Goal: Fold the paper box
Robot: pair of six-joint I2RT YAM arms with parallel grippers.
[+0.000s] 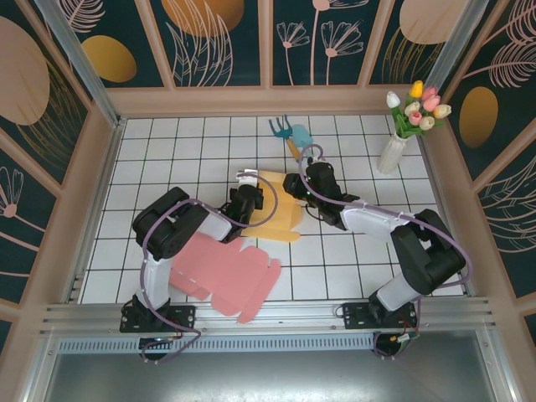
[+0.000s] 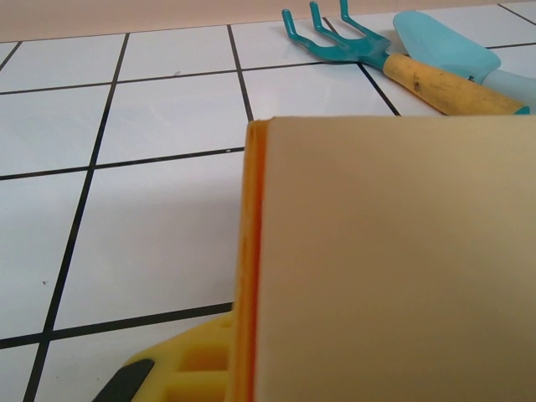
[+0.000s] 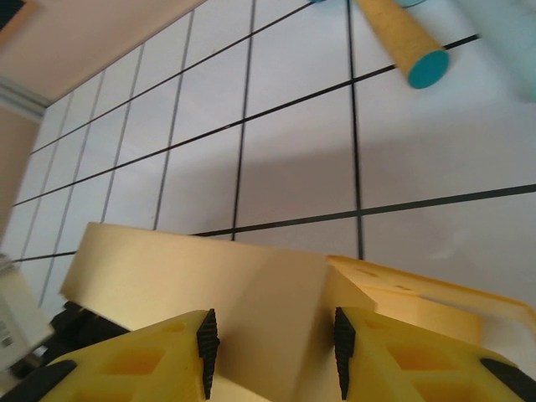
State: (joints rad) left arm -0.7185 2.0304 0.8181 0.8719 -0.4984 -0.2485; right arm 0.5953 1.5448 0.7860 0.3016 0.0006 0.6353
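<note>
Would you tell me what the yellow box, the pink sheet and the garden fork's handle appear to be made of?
The yellow box: probably thin matte card; its cut edge shows an orange face. The pink sheet: likely similar card, flat, die-cut with flaps. The fork handle: seemingly wood or cork, speckled matte tan.

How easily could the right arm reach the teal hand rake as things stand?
Probably yes, once freed: the rake lies just beyond the right fingers with bare tiles between, but they now straddle the yellow box.
</note>
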